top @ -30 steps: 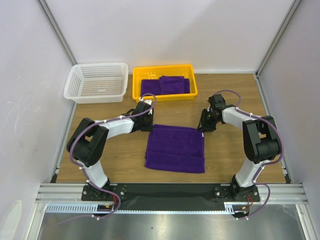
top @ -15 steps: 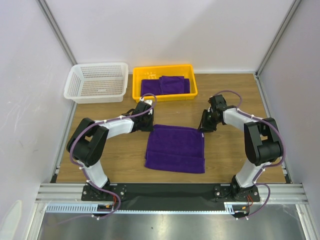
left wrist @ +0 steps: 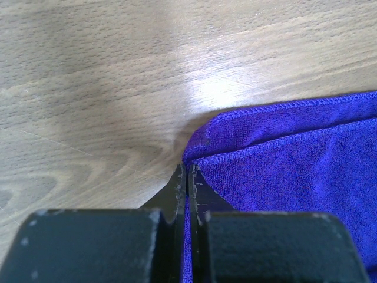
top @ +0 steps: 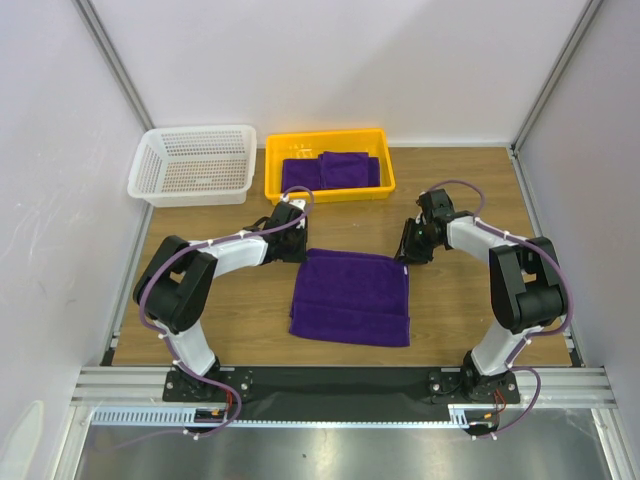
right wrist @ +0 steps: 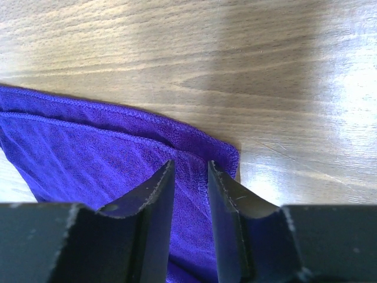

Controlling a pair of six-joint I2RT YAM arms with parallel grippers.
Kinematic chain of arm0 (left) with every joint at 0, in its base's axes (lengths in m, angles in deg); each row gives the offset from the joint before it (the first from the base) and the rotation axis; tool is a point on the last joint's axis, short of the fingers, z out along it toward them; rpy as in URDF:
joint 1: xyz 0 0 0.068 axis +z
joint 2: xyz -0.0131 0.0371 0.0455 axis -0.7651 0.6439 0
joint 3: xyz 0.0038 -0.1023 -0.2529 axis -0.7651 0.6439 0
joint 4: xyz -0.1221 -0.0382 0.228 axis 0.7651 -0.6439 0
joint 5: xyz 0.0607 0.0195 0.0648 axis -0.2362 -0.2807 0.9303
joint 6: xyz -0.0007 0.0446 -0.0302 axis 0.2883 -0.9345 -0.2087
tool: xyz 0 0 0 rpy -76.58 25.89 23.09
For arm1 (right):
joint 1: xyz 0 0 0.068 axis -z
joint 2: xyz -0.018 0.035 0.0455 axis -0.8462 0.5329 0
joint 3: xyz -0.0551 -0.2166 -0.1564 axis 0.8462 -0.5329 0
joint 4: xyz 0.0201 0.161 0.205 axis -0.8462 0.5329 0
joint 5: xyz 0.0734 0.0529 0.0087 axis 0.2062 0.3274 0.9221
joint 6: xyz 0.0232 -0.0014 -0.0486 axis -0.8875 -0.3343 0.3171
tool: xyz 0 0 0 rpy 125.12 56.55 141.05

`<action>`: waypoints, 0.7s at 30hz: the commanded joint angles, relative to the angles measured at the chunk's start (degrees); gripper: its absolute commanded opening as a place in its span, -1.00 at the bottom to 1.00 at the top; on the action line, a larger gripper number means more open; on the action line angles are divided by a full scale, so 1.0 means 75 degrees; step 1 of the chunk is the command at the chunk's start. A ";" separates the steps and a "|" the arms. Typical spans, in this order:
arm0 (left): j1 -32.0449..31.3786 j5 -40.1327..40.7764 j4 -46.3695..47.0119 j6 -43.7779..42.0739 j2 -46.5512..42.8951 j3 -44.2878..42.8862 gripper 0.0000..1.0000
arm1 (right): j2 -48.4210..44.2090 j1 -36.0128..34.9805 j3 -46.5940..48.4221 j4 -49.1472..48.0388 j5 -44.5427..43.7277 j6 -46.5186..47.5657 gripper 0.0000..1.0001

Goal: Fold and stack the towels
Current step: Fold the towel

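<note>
The deep purple terry towel (top: 351, 297) lies flat and already doubled on the wooden surface (top: 450, 300), just on the near side of the yellow plastic tray (top: 272, 172). It looks light, soft and limp, so it will sag from any single hold. I judge the two corners facing the tray to be the right grips, both layers together.

The left gripper (left wrist: 187, 177) sits at the left one, jaws pressed together on a sliver of hem. The right gripper (right wrist: 191, 168) straddles the other corner, jaws narrowly apart and, by my reading, not yet clamped.

The tray holds folded purple towels (top: 345, 170). Beside the tray's left wall, a white plastic mesh basket (top: 195, 165) shows no cloth.
</note>
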 commanded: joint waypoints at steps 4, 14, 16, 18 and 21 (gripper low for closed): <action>0.0004 -0.0119 0.0043 -0.0219 -0.0314 -0.0293 -0.99 | 0.0003 -0.0079 0.0016 -0.0058 0.0033 0.0081 -0.58; 0.0027 -0.0037 -0.0227 -0.0372 -0.1145 -0.0363 -0.99 | -0.0874 -0.0090 0.0040 0.0259 -0.0237 0.0069 -1.00; 0.0003 -0.0084 -0.0250 -0.0395 -0.1263 -0.0363 -0.99 | -0.1051 -0.0102 0.0028 0.0340 -0.0331 0.0022 -1.00; 0.0015 -0.0119 -0.0309 -0.0407 -0.1322 -0.0386 -0.99 | -0.1309 -0.0102 0.0028 0.0388 -0.0401 0.0022 -1.00; 0.0003 -0.0142 -0.0332 -0.0383 -0.1252 -0.0351 -0.99 | -0.1485 -0.0090 -0.0019 0.0423 -0.0506 -0.0001 -1.00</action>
